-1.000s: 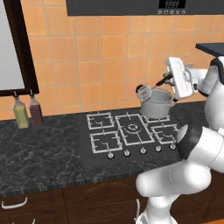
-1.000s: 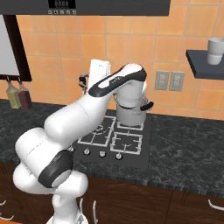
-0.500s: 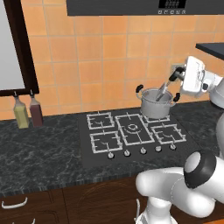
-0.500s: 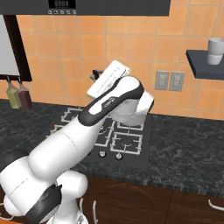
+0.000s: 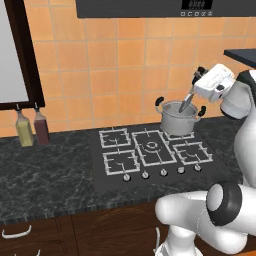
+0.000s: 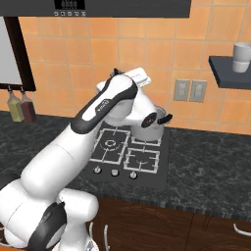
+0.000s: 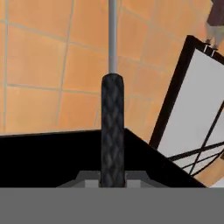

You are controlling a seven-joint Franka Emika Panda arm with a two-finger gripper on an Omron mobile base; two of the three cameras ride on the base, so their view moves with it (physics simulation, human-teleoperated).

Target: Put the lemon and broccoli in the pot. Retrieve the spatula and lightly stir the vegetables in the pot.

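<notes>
The jaws pinch the spatula (image 5: 188, 103), its lower end angled down inside the pot (image 5: 176, 120) on the stove (image 5: 150, 152).

Pot (image 5: 178, 119) shiny steel; spatula (image 7: 113, 131) handle black, cross-hatched, shaft smooth grey.

Steel pot (image 5: 178, 119) w/ dark side handles sits upright on stove's back-right burner, w/ spatula (image 5: 188, 102) slanting into it, black handle up and head inside; lemon & broccoli can't be made out.

one pot (image 5: 177, 118), one spatula (image 5: 187, 102), two bottles (image 5: 32, 127), five stove knobs (image 5: 163, 172)
</notes>
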